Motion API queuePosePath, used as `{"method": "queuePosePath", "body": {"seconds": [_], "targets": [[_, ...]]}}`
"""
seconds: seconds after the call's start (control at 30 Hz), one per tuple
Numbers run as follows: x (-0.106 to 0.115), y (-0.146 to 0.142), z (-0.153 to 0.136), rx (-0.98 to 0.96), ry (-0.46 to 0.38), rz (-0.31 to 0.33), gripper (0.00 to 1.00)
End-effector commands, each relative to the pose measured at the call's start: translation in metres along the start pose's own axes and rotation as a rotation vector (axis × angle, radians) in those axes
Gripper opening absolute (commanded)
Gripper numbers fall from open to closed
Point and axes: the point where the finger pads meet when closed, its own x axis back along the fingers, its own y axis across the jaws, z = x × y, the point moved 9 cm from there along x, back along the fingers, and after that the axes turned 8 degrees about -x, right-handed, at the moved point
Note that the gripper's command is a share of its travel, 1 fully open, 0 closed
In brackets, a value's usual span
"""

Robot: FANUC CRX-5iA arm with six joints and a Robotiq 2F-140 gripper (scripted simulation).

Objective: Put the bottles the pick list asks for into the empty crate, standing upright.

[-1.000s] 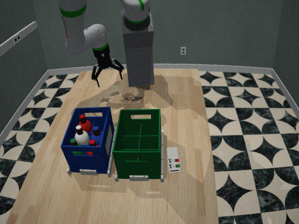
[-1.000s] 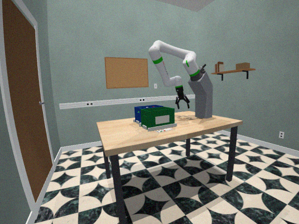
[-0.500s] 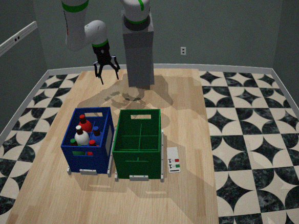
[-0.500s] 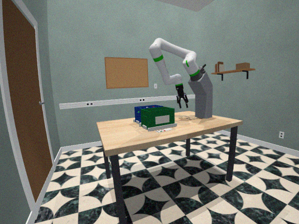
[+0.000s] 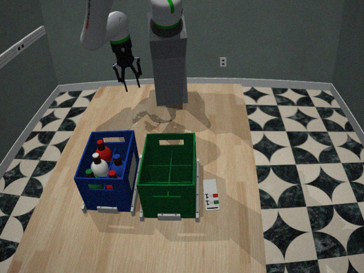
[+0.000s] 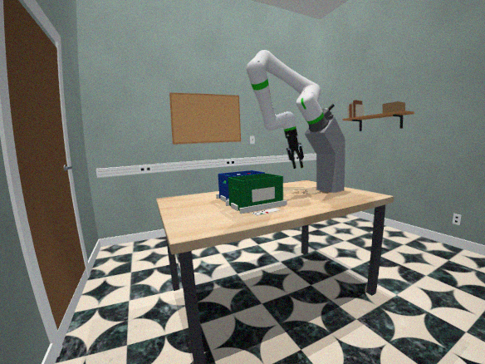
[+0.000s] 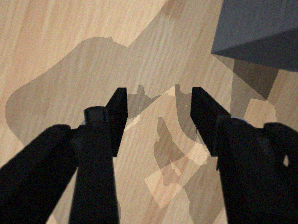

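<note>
The blue crate stands at the left of the table and holds several upright bottles: a red one, a white one, a blue one, a green one and another red one. The empty green crate stands right beside it. The pick list lies to the right of the green crate, with a red and a green patch and its black bar on the near side. My gripper hangs high over the far part of the table, well behind the crates. Its fingers are partly open with nothing between them.
The grey robot pedestal stands on the table just right of the gripper. Both crates sit in grey corner brackets. In the exterior view the crates are near the table's middle, with the gripper above and beyond them.
</note>
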Motion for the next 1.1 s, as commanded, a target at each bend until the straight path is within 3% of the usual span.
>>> {"method": "queuePosePath", "body": {"seconds": [0.0,1.07], "targets": [[0.019,0.001,0.003,-0.001,0.001,-0.001,0.44],[0.155,0.013,0.031,-0.001,0.001,-0.001,0.44]]}}
